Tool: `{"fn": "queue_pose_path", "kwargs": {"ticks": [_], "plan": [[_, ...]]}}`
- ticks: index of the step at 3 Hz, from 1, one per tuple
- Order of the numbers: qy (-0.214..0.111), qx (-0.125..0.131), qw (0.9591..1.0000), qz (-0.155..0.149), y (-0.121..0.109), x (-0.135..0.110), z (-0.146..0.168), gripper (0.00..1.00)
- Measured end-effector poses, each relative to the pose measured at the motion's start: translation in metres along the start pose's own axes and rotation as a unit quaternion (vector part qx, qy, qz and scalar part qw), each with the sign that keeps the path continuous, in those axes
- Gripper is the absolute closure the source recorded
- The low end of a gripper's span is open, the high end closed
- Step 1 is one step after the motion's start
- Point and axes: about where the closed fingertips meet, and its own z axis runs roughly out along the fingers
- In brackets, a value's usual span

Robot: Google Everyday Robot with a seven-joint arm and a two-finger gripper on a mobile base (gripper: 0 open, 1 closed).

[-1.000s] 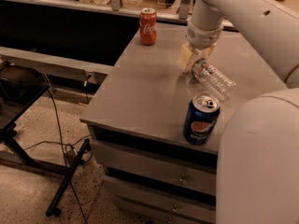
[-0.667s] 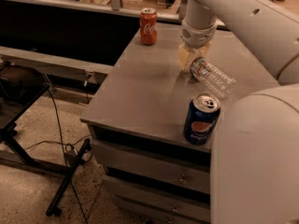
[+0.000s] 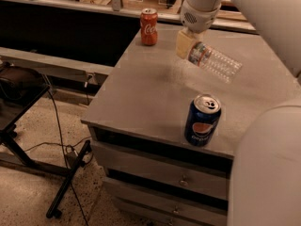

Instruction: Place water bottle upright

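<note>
The water bottle point(image 3: 217, 64) is clear and ribbed, with a white-red-blue label band near its neck. It hangs tilted, almost lying, above the grey table top point(image 3: 141, 93), with its base pointing right and slightly down. My gripper point(image 3: 188, 45) comes down from the white arm at the top and is shut on the bottle's neck end. Its tan fingers point(image 3: 183, 43) hide the cap. A faint shadow lies on the table under the bottle.
A blue Pepsi can point(image 3: 202, 120) stands upright near the table's front edge, below the bottle. A red Coca-Cola can point(image 3: 149, 27) stands at the back left corner. My white arm fills the right side. Drawers front the table; a black stand and cables are on the floor at left.
The bottle lay on the table with my gripper at its neck end. Now it is held off the surface, and the gripper has moved slightly left and up.
</note>
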Motion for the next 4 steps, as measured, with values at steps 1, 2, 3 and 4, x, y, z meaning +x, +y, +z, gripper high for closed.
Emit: {"fn": "queue_pose_path", "kwargs": {"ticks": [1,2,3,4], "plan": [[-0.007,0.001,1.0,-0.005,-0.001,-0.001,-0.004,1.0],[-0.022,-0.022,0.9995,-0.008,-0.001,-0.003,-0.003,1.0],[-0.069,-0.062,0.9955,-0.016,-0.012,-0.001,0.005,1.0],[-0.182,-0.117,0.9761,-0.023,-0.032,0.008,-0.018,1.0]]}}
